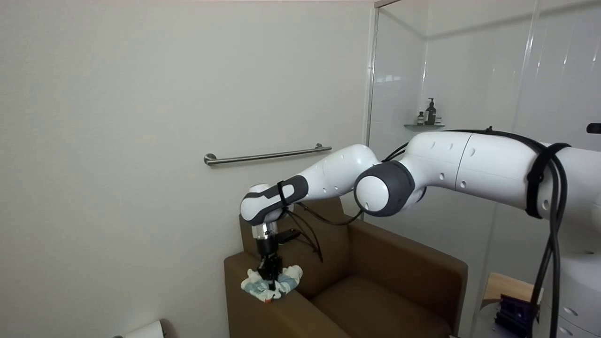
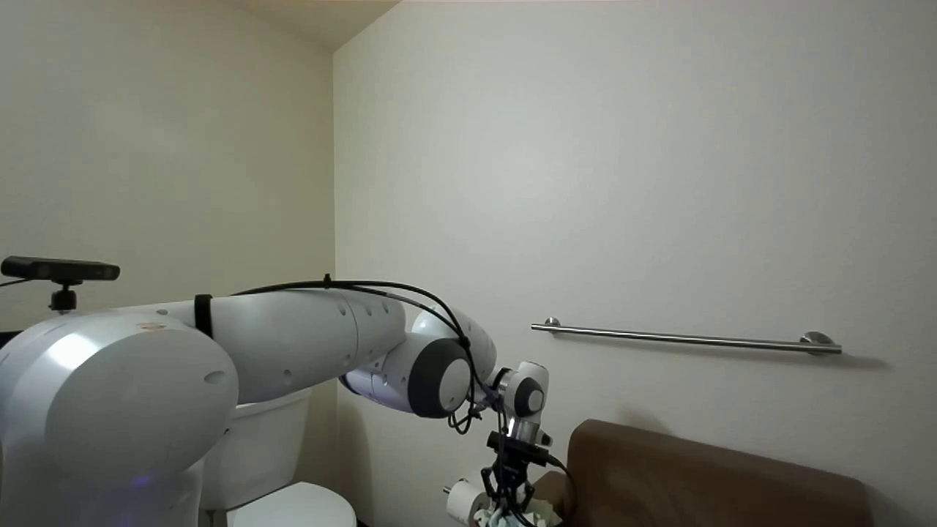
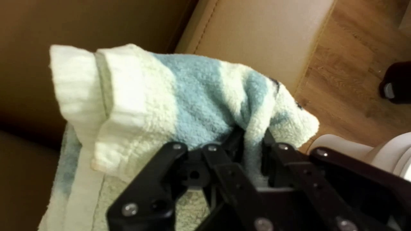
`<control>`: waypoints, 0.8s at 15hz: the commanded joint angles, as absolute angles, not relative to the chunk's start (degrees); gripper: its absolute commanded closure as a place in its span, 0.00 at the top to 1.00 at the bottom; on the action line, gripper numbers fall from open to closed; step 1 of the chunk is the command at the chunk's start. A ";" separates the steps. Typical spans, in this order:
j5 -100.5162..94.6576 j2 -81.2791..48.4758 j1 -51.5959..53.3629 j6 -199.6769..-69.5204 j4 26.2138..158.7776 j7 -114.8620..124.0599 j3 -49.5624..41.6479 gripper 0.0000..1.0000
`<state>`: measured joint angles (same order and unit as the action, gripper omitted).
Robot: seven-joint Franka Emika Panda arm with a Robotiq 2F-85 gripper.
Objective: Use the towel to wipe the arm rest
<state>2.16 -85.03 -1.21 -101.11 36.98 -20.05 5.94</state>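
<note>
End effector (image 1: 272, 285) is clamped on a fold of the towel (image 1: 292, 278), bunched on the arm rest (image 1: 291, 315); rightward in an exterior view follow the chair seat (image 1: 375, 305), the opposite arm (image 1: 411, 263) and a shelf (image 1: 412, 126) holding bottles (image 1: 430, 115).

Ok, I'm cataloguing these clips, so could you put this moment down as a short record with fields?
towel: white and blue, bunched, on the arm rest
jaws: closed on a fold of the towel
arm rest: brown, part of the armchair
rail: metal, fixed to the wall
pump bottle: dark, on a small shelf
</note>
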 commanded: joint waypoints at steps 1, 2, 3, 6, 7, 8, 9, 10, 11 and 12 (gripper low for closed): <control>3.15 -85.03 -2.22 -97.77 38.79 -25.84 7.30 0.08; 2.60 -83.74 -2.42 -97.67 41.15 -26.29 7.66 0.08; 2.70 -83.54 -2.34 -96.63 42.23 -26.66 7.81 0.08; 3.49 -82.09 -2.88 -95.40 46.04 -26.23 8.66 0.08; 3.46 -80.89 -2.98 -95.62 47.90 -25.37 8.67 0.08; 3.27 -79.69 -2.90 -96.16 49.73 -24.30 8.50 0.08; 3.13 -78.21 -2.87 -96.65 52.01 -23.14 8.22 0.08; 3.12 -76.81 -2.89 -96.94 54.31 -22.25 8.05 0.08; 3.20 -75.47 -2.87 -97.18 56.59 -21.05 7.84 0.08; 3.35 -74.43 -2.85 -97.44 58.52 -19.75 7.70 0.08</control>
